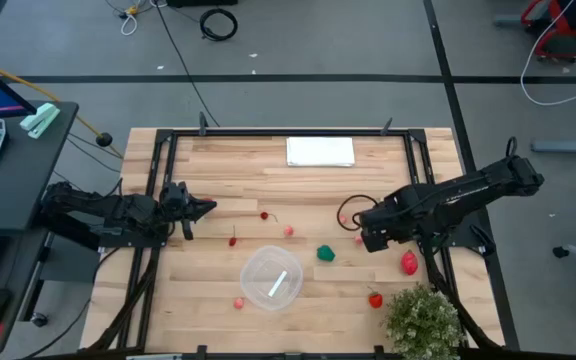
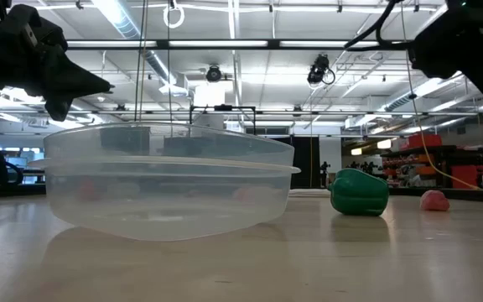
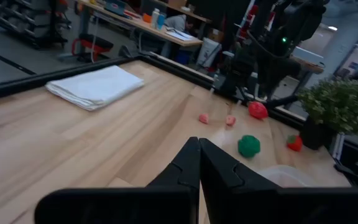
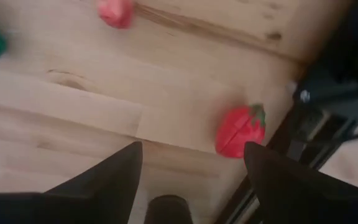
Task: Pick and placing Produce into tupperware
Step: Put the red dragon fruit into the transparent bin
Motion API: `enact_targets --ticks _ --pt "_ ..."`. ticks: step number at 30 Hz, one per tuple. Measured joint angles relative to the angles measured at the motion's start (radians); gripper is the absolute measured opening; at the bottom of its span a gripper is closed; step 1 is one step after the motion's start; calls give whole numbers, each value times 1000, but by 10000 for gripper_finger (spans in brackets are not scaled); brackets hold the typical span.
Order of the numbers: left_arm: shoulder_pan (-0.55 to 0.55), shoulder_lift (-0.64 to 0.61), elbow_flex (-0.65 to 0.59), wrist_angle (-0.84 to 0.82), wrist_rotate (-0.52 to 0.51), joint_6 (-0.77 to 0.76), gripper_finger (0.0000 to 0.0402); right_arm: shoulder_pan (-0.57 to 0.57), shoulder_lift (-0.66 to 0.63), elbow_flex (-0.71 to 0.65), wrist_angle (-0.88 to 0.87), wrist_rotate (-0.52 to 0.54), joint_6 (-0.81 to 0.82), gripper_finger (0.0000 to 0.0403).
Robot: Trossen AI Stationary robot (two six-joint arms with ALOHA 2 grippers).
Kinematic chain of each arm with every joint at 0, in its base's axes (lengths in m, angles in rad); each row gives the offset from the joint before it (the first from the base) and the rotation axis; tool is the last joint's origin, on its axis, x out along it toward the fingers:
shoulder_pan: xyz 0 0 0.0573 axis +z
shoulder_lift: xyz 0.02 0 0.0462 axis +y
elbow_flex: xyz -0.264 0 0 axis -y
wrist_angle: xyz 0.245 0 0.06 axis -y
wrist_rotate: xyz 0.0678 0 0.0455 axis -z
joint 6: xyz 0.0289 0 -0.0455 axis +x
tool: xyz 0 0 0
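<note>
Tupperware (image 1: 271, 278) round, clear, translucent, empty

you're looking at a pale wood table (image 1: 218, 170) with visible grain and a smooth, faintly shiny finish. at lower centre of the high view the container (image 1: 271, 279) is clear, cloudy plastic with a smooth wall that catches light. the green pepper (image 2: 359, 192) looks like glossy plastic. the strawberry (image 4: 240, 130) looks matt. the white folded cloth (image 3: 94, 85) at the far edge looks soft and matt. the left gripper (image 3: 199, 163) fingers look like matt black plastic.
</note>
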Motion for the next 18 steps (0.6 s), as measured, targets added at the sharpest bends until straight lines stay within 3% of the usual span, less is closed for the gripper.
enact_targets --ticks 7,18 --pt "0 50 -1 -4 59 -19 24 122 0 -41 0 -11 194 285" --pt "0 149 -2 5 62 -43 9 251 -1 -150 54 -37 423 277"
